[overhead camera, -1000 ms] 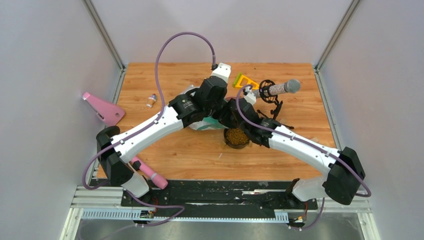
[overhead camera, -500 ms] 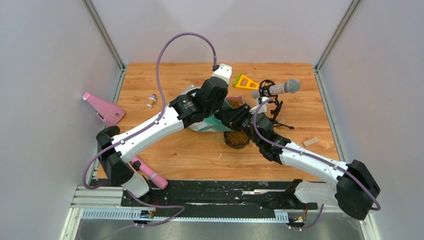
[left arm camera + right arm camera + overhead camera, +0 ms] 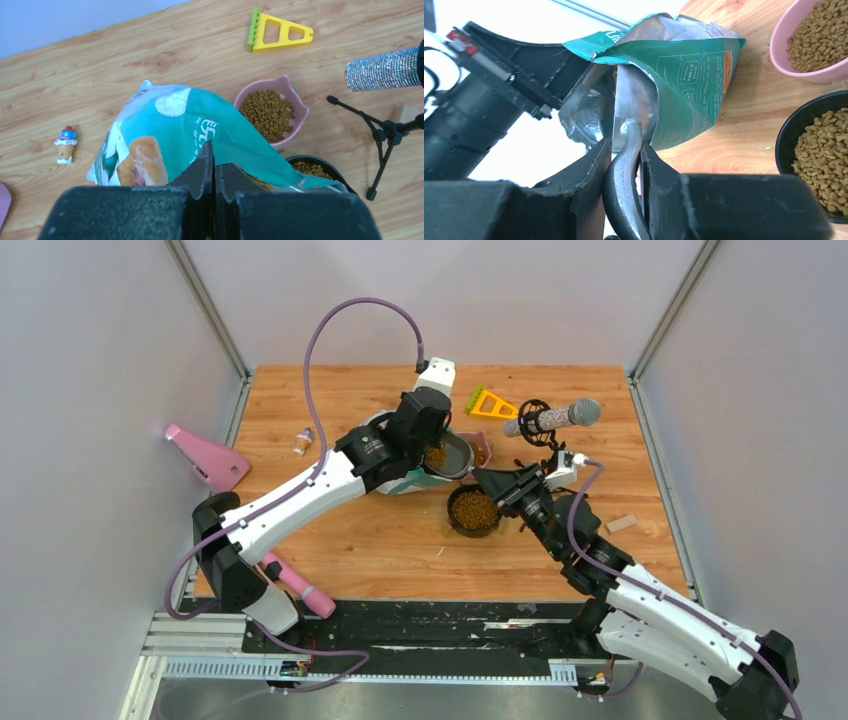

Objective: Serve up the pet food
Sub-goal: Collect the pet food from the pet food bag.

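Your left gripper (image 3: 212, 155) is pressed together on the top edge of the teal bag (image 3: 165, 125), pinching the foil and holding the mouth up. The bag lies near the middle of the table (image 3: 380, 550) with its printed dog facing up. Your right gripper (image 3: 625, 146) pinches the curved handle of the grey scoop (image 3: 631, 132), whose head sits at the bag's open mouth against the silver lining. From above, brown kibble (image 3: 267, 112) shows at that mouth, though you cannot tell whether it lies in the scoop or in the bag. Kibble also fills the pink bowl (image 3: 301, 117), just beside the bag's mouth on its far side, and the black bowl (image 3: 791, 125), just beside the bag on the near side, right below the scoop's handle. A glittery microphone (image 3: 382, 70) on a small black stand is to the right of the bowls, and a yellow triangular toy (image 3: 280, 32) lies farther back.
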You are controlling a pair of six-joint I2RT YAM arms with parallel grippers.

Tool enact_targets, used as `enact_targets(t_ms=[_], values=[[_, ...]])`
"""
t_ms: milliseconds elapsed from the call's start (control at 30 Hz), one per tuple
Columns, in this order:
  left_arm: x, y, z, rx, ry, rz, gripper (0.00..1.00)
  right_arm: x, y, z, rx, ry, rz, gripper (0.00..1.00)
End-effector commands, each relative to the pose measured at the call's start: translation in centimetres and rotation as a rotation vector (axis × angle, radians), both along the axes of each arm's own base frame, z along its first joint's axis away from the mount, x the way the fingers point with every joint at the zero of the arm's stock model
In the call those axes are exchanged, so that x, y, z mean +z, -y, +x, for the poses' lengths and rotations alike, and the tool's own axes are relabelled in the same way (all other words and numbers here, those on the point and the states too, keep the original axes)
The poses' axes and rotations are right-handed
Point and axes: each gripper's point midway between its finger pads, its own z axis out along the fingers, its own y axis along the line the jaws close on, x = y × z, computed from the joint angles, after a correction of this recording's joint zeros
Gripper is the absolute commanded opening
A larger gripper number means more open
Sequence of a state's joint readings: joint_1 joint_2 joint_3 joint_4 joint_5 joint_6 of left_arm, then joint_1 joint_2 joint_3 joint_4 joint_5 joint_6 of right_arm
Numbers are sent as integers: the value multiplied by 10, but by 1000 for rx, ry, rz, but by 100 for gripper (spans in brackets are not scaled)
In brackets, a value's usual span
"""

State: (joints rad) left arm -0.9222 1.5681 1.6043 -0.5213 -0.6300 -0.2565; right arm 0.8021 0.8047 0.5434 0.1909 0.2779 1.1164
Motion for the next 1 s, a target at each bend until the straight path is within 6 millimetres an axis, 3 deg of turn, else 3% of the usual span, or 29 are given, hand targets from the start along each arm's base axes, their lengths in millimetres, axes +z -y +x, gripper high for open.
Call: enact_targets(t_ms=[0, 267, 600, 700, 967], values=[[69, -9, 6, 61, 144, -149, 0, 39, 36, 2, -136, 99, 95, 0], [72, -9, 5, 61, 144, -157, 0, 34, 43, -9, -120, 78, 124, 0], [72, -8, 2, 44, 131, -163, 0, -6, 60, -25, -124, 37, 240, 0], [70, -7, 2, 42, 127, -162, 0, -4, 62, -28, -118, 69, 306, 0], [71, -9, 3, 49, 131, -158, 0, 2, 63, -29, -118, 51, 260, 0]])
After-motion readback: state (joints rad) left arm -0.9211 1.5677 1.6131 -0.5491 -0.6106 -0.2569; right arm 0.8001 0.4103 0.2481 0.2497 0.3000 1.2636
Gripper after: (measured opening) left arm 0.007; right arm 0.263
